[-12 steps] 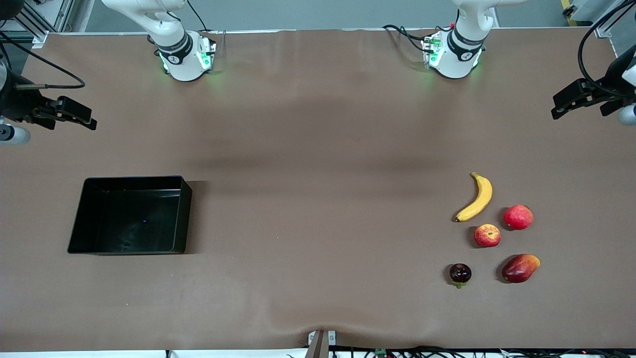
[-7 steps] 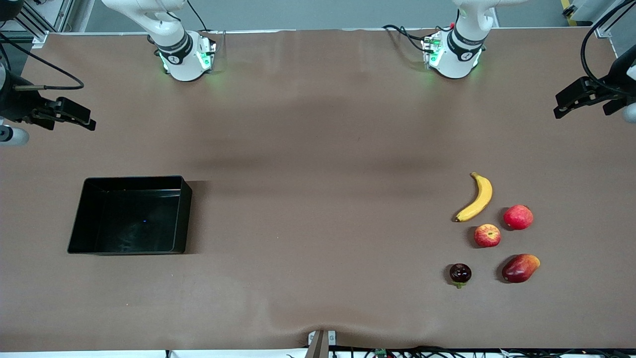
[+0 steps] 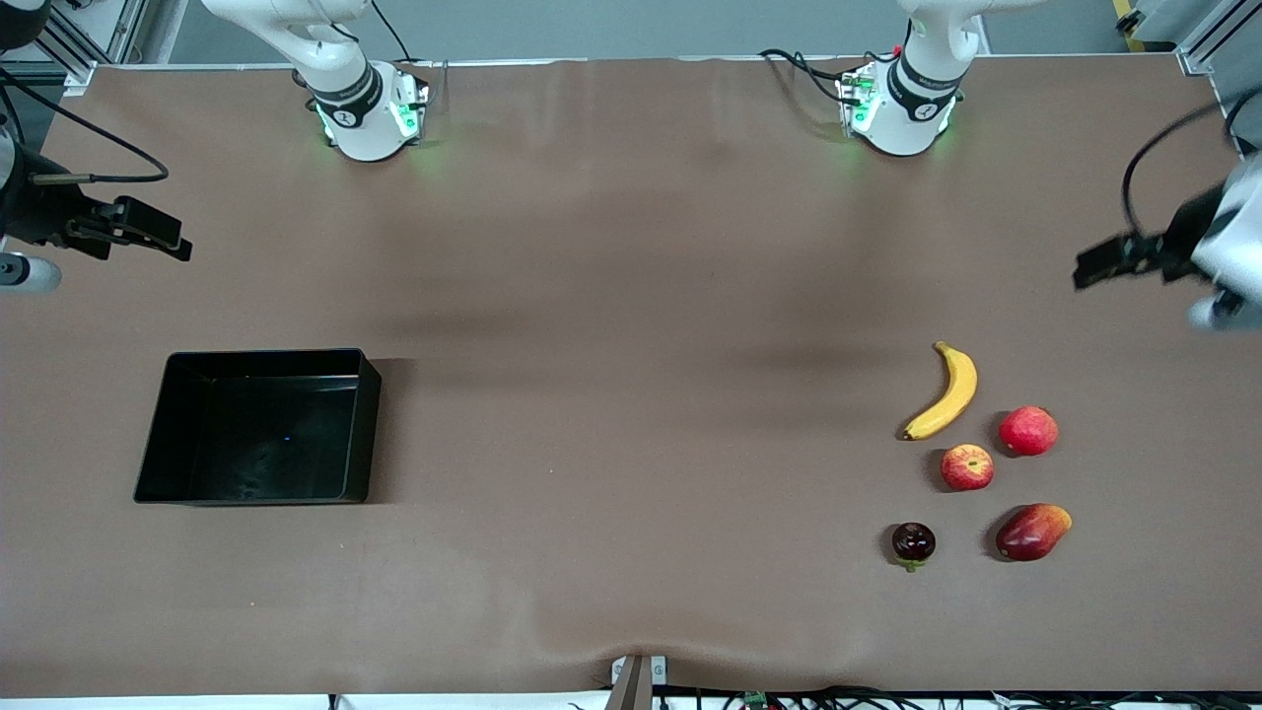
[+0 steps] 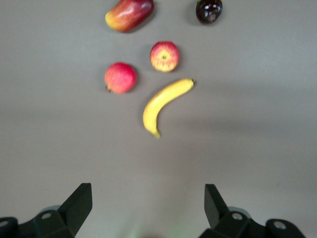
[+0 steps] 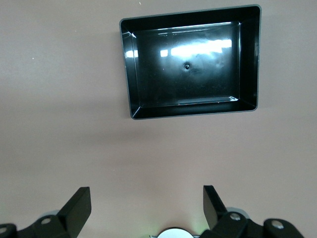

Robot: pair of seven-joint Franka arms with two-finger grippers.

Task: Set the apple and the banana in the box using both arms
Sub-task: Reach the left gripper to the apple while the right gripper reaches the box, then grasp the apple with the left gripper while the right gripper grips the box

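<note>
The banana (image 3: 946, 391) lies at the left arm's end of the table, with the apple (image 3: 967, 467) just nearer the front camera. The black box (image 3: 370, 414) sits empty at the right arm's end. My left gripper (image 3: 1094, 266) hangs open and empty over bare table close to the fruit. Its wrist view shows the banana (image 4: 166, 104) and the apple (image 4: 164, 56) ahead of the open left gripper (image 4: 148, 192). My right gripper (image 3: 163, 242) waits open over bare table beside the box. The box (image 5: 250, 59) lies ahead of the empty right gripper (image 5: 147, 193) in its wrist view.
A deeper red round fruit (image 3: 1028, 431) lies beside the apple. A red-orange mango (image 3: 1032, 532) and a small dark fruit (image 3: 914, 543) lie nearer the front camera. The brown table cover lies flat along the near edge (image 3: 631, 641).
The left gripper has dropped and swung in toward the fruit group. The right gripper and all the fruit have stayed put.
</note>
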